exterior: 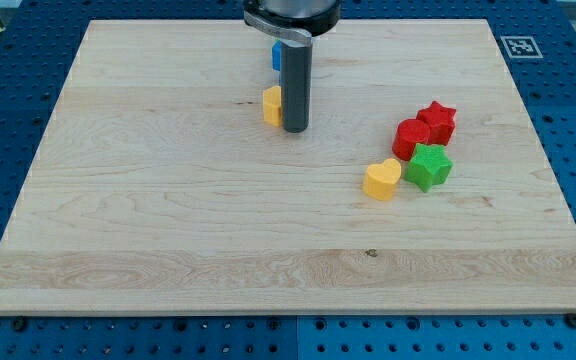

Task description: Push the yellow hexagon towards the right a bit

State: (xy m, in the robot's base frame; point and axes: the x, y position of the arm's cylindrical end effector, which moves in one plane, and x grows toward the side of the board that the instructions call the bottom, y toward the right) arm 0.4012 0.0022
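Note:
The yellow hexagon [271,104] sits on the wooden board [168,220] near the top centre, partly hidden by my rod. My tip [296,129] rests on the board just to the right of the yellow hexagon, touching or almost touching it. A blue block [277,55] shows just above, mostly hidden behind the rod; its shape cannot be made out.
At the view's right is a cluster: a red star [437,120], a red block [411,137], a green star [430,166] and a yellow heart [382,180]. A marker tag [519,46] lies past the board's top right corner.

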